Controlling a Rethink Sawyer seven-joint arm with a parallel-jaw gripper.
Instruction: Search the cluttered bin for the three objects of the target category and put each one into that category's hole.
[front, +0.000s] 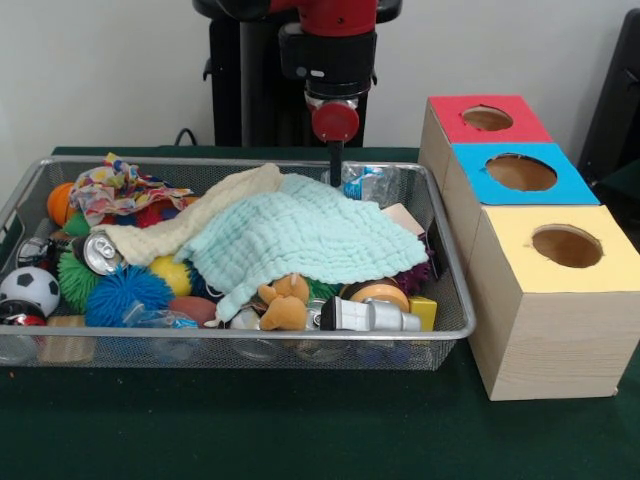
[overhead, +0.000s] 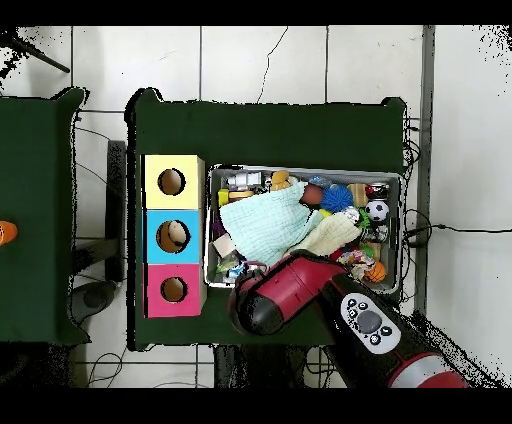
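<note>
The bin (front: 30, 185) of silver wire mesh sits on the green table, and it also shows in the overhead view (overhead: 401, 230). A mint green cloth (front: 300, 235) and a cream cloth (front: 200, 215) cover its middle. Around them lie a soccer ball (front: 30, 288), a drink can (front: 100, 252), a blue spiky ball (front: 125, 295), a tan plush toy (front: 283, 303), a crumpled plastic bottle (front: 368, 183) and a yellow block (front: 422, 312). My gripper (front: 336, 172) hangs over the bin's far rim, next to the bottle. In the overhead view the red arm (overhead: 290, 290) hides it.
Three wooden boxes with round holes stand in a row beside the bin: red-topped (front: 450, 110), blue-topped (front: 475, 180), yellow-topped (front: 520, 265). From above, something tan lies in the blue box's hole (overhead: 178, 234). A second green table (overhead: 30, 215) stands apart, with an orange object (overhead: 5, 232).
</note>
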